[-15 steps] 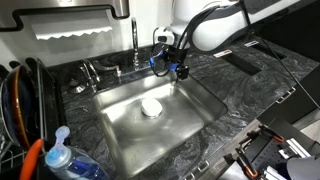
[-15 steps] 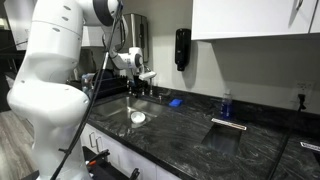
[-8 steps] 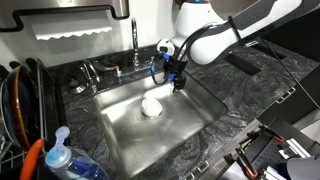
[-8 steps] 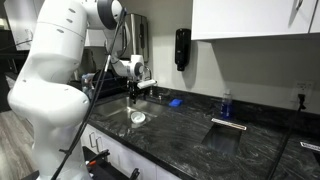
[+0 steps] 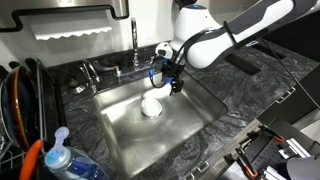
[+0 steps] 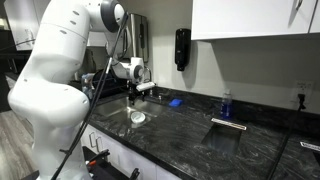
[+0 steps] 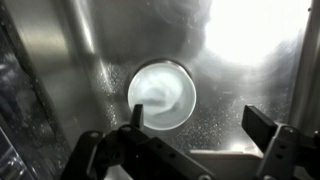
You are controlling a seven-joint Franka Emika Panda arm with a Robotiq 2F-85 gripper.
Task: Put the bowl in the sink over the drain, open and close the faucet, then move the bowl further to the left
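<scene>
Bowls first: I count one small round white bowl point(image 5: 151, 106), sitting in the middle of one big steel sink point(image 5: 175, 135). One tall chrome faucet point(image 5: 136, 45) stands behind. My one gripper point(image 5: 167, 82) has its fingers wide apart, holding nothing. Since a second ago it came down closer over the bowl.

We see a small round white bowl point(image 5: 151, 106) sitting upright on the floor of a rectangular stainless steel sink point(image 5: 165, 140), near the middle and slightly toward the back wall. In the wrist view, looking straight down, the bowl is shallow with a clean circular rim. A slim chrome faucet point(image 5: 136, 40) stands upright behind the sink's back edge, on the dark marbled tabletop point(image 5: 230, 95).
</scene>
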